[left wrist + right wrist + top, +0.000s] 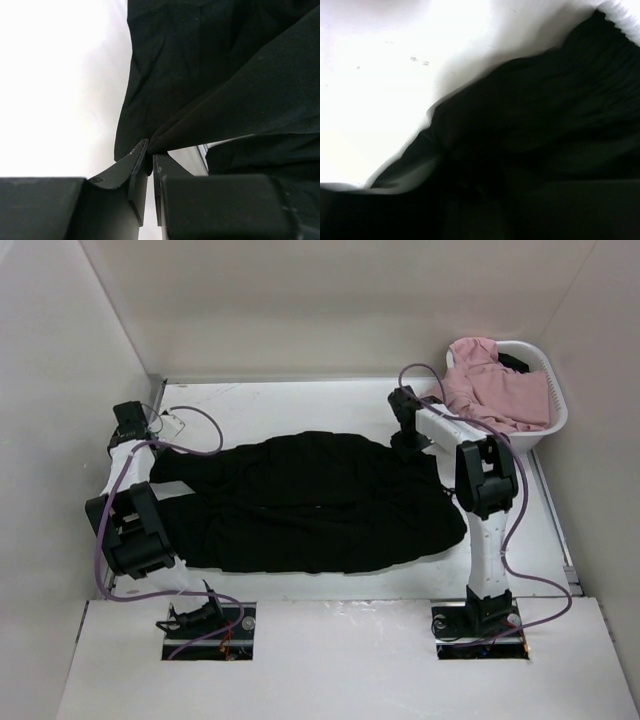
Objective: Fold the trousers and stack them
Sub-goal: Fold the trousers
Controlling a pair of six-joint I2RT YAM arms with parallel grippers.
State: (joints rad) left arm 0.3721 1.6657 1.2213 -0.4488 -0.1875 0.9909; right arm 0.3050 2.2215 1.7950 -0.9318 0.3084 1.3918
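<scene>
The left tool (151, 156) is at the left side of the table (300, 405), by the leg end of the trousers (320, 505). Its wrist view shows the two fingers (137, 170) drawn almost together, with a fold of black cloth pinched between their tips. From the grip the cloth runs up and to the right in that view, and bare white table lies to its left.

The trousers are spread across the middle of the table, lengthwise from left to right. The legs point toward the left arm and the broader part toward the right arm, and the cloth is rumpled.

The right tool (410, 445) points down at the far right edge of the trousers, at or just above the cloth. Its wrist view is dark and blurred, showing black cloth with a gathered band at upper right and white table at upper left. The fingers cannot be made out there, so I cannot tell whether they are apart or together.

In the far right corner a white basket (556, 412) holds pink cloth (495, 390), apart from the trousers.
</scene>
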